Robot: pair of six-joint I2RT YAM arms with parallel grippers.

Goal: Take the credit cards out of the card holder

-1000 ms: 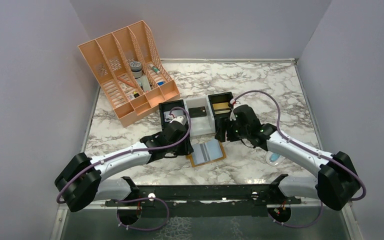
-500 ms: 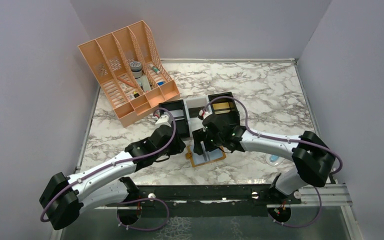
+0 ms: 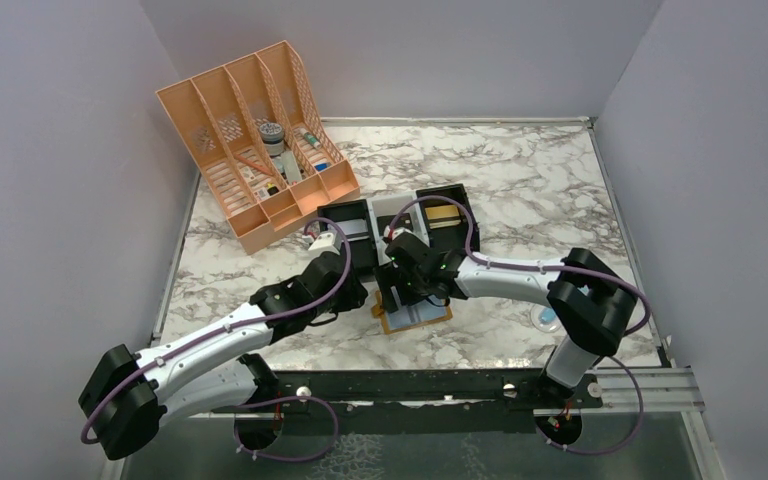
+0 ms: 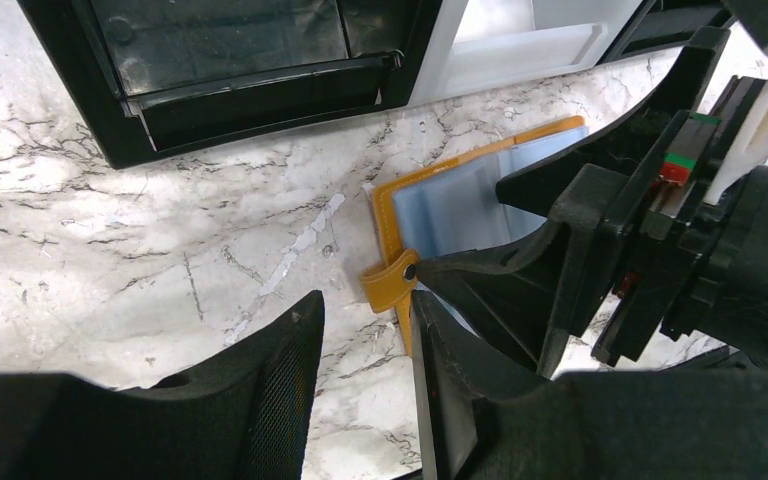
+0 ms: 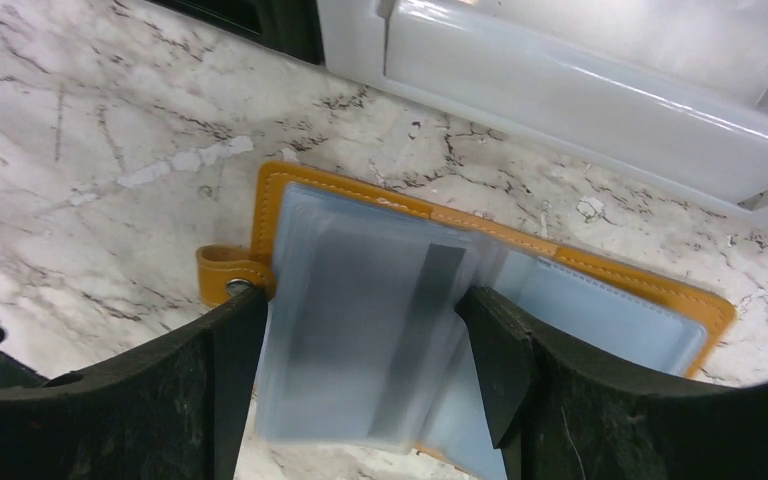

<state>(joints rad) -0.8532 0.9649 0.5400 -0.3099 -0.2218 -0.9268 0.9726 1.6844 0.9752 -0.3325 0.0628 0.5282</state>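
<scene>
The card holder (image 3: 418, 314) lies open on the marble, mustard-tan with pale blue inner panels (image 5: 600, 305). My right gripper (image 5: 365, 330) is open and hangs low over the holder's left half. Its fingers stand either side of a blurred grey-blue stack with a dark stripe (image 5: 355, 320), which looks like the credit cards in their sleeves. In the top view this gripper (image 3: 400, 292) hides most of the holder. My left gripper (image 4: 365, 310) is open just left of the holder's snap tab (image 4: 388, 285), with bare marble between its fingers. From above the left gripper (image 3: 353, 292) sits beside the holder's left edge.
Two black bins (image 3: 345, 225) (image 3: 447, 208) and a white bin (image 3: 392, 215) stand just behind the holder. A peach file organiser (image 3: 250, 140) fills the back left corner. A clear-blue packet (image 3: 547, 318) lies under the right arm. The two grippers are very close together.
The right arm swung left from the bins down over the holder, and its jaws widened. The left gripper moved only a little, staying near the holder's left edge.
</scene>
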